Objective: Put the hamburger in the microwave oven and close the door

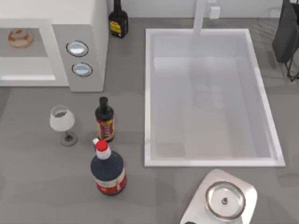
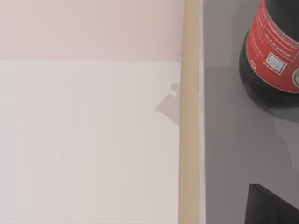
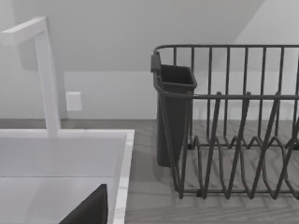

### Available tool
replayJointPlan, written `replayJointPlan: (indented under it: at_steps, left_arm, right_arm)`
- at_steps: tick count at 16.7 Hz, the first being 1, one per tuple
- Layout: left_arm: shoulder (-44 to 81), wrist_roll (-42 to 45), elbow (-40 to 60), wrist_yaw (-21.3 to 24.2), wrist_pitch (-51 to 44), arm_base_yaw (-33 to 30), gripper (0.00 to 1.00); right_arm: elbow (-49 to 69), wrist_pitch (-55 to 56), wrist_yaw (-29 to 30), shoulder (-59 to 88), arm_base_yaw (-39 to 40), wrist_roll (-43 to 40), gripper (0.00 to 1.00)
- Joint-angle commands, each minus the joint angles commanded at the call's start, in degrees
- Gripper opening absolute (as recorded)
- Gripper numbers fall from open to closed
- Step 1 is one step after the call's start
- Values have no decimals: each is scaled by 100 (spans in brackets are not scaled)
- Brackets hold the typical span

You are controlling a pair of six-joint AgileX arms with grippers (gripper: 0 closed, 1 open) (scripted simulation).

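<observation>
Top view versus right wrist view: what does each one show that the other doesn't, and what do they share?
Top view alone: the hamburger sitting inside the microwave oven, beside its two dials; a wine glass; three dark bottles, one at the back, one by the glass and a red-capped one nearest the front; and a round metal lid.

Right wrist view alone: the dish rack's wires and its dark cutlery cup in full.

Shared: the white sink, its faucet and the grey counter.
</observation>
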Motion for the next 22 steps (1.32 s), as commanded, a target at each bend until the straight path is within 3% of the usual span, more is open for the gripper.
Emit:
replayJointPlan:
  at_steps: [7,15,22]
  left_arm:
    - [-837,-829,-1227,-264,563,-976,0]
    - [-1062,-1128,-1489,-421,709,-1238,0]
    - [-2568,-2421,-2753,-1158,1138,-2697,0]
  right_arm:
    - [0,0,0,0,0,0,100]
    - [0,0,0,0,0,0,100]
    - [0,0,0,0,0,0,100]
